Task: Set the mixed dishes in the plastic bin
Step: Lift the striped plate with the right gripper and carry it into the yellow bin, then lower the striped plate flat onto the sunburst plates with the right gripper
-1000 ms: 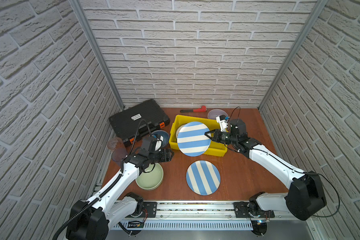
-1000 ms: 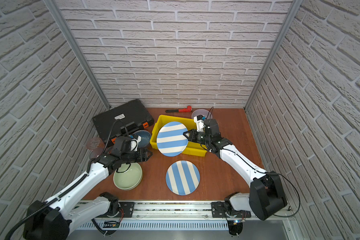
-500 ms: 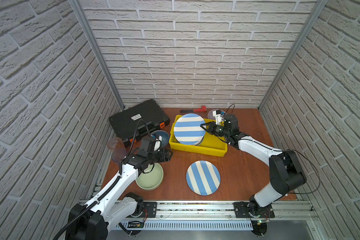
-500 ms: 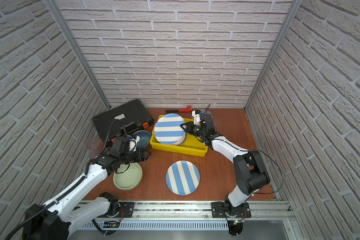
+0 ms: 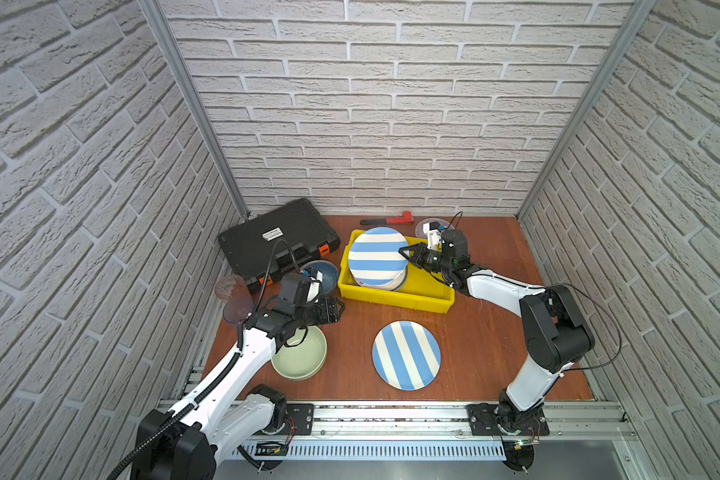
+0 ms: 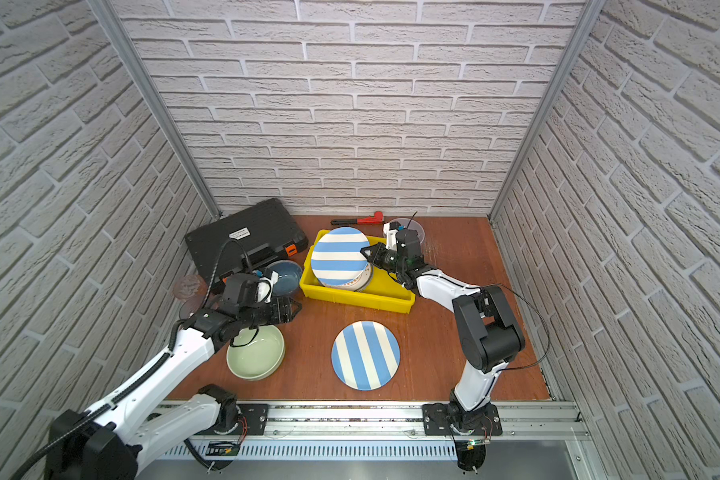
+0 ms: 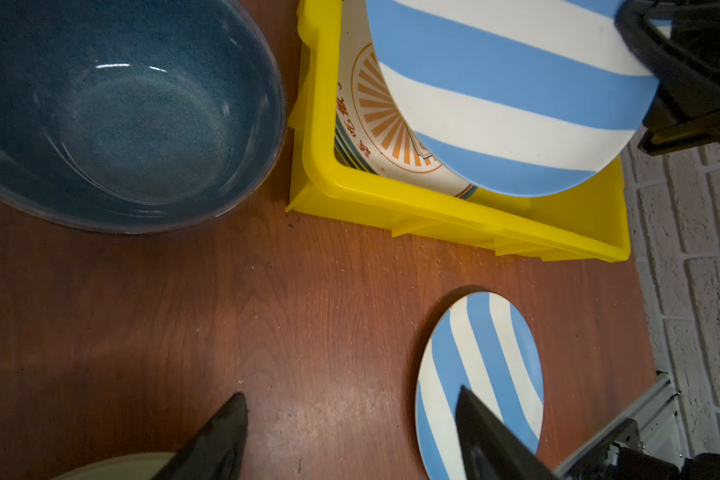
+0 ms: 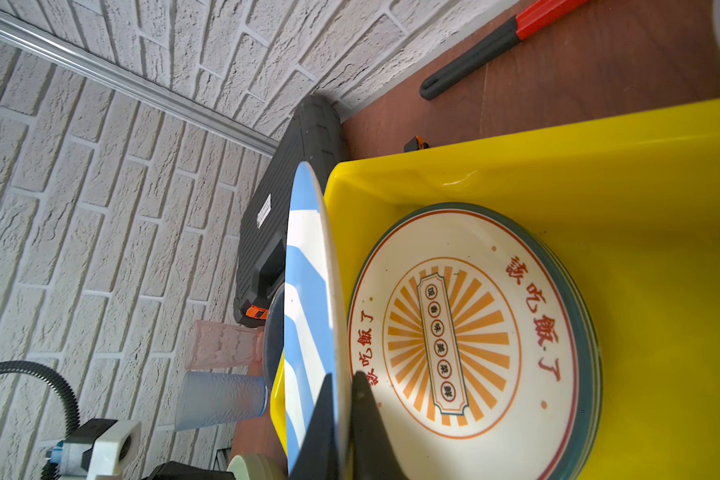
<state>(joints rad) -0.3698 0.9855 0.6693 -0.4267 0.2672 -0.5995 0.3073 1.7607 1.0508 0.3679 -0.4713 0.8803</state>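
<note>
My right gripper (image 5: 404,252) (image 8: 344,395) is shut on the rim of a blue-white striped plate (image 5: 377,257) (image 8: 308,291), holding it tilted over the left half of the yellow plastic bin (image 5: 395,297) (image 6: 358,301). Below it in the bin lies an orange sunburst plate (image 8: 454,332) on a stack. A second striped plate (image 5: 406,354) lies flat on the table in front of the bin. My left gripper (image 5: 337,309) (image 7: 350,407) hangs open and empty over bare table, between the blue bowl (image 5: 323,274) and the pale green bowl (image 5: 300,353).
A black tool case (image 5: 279,239) stands at the back left and a red pipe wrench (image 5: 391,219) lies by the back wall. Two tinted tumblers (image 5: 229,286) stand at the left edge. A lavender bowl (image 5: 427,226) sits behind the bin.
My right gripper has carried the striped plate back and to the left, from the bin's front edge to over its left half. The left arm has barely moved.
</note>
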